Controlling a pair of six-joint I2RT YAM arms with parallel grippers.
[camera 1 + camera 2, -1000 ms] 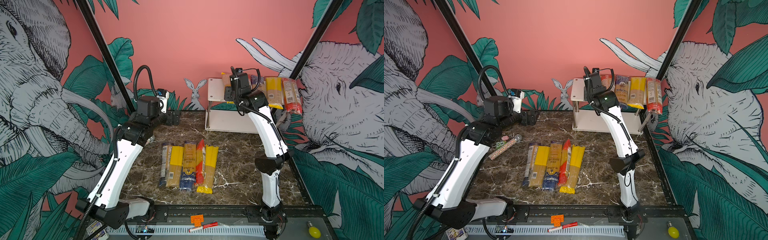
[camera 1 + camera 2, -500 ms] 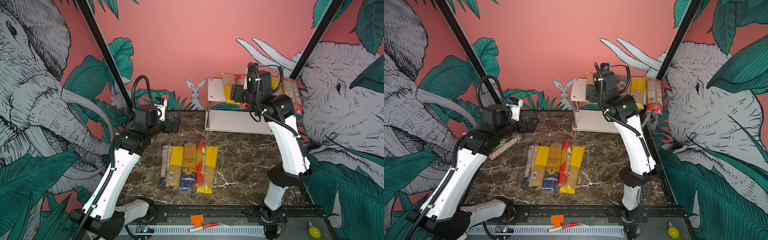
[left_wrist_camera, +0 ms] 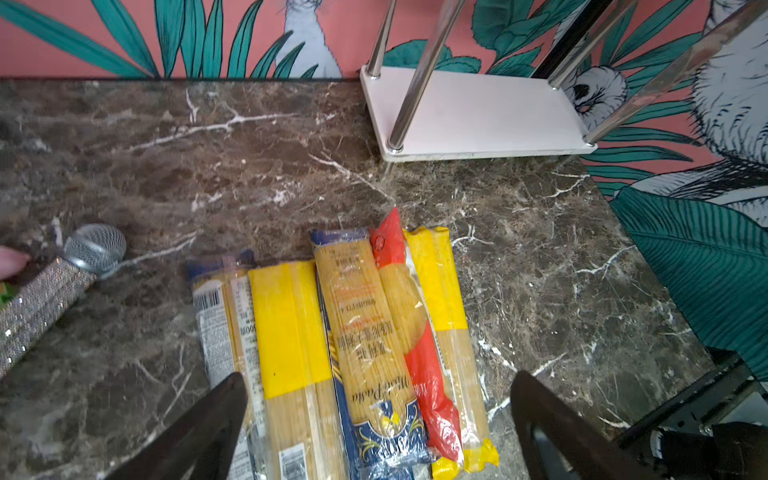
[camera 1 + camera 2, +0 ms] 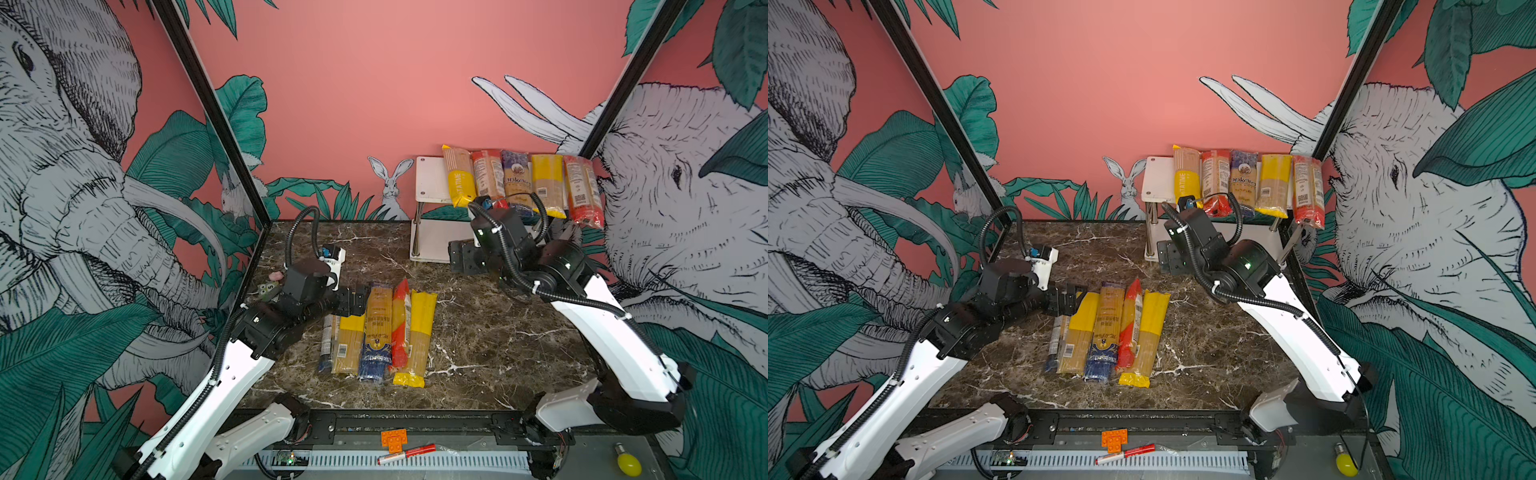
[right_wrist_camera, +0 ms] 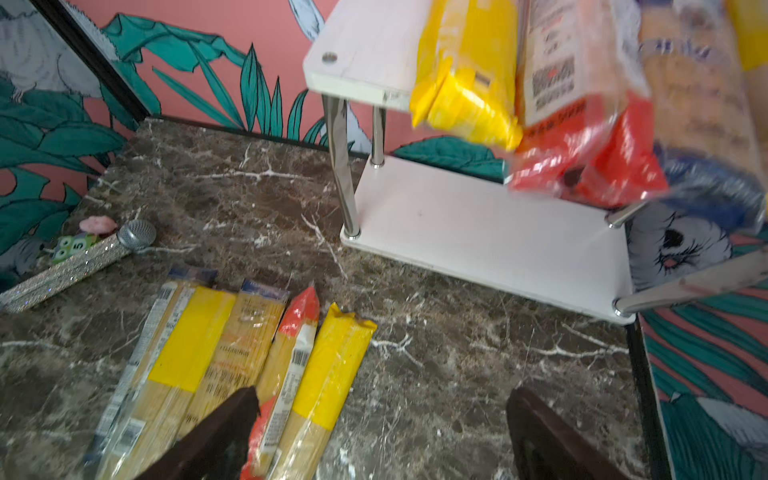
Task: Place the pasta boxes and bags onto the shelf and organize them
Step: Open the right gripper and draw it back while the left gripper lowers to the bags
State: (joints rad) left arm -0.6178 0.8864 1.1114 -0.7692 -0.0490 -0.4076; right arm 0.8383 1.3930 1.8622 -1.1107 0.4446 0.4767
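The shelf (image 4: 428,178) stands at the back right, and several pasta bags (image 4: 519,183) lie side by side on its top board, their ends hanging over the front edge. Its lower board (image 5: 478,232) is bare. Several more pasta bags (image 4: 378,332) lie in a row mid-table, also in the left wrist view (image 3: 365,332). My left gripper (image 4: 357,301) hovers open over the row's far ends, fingers astride them (image 3: 378,378). My right gripper (image 4: 465,257) is open and empty in front of the shelf, above bare table (image 5: 381,392).
A glittery microphone (image 3: 54,286) and small toys (image 5: 83,237) lie at the table's left edge. On the front rail sit an orange brick (image 4: 394,438), a red-and-white marker pen (image 4: 407,453) and a yellow bulb (image 4: 628,464). Walls close in on both sides.
My right gripper has come down and forward from the shelf's top board and opened. My left gripper has come down and forward, over the row of bags on the table.
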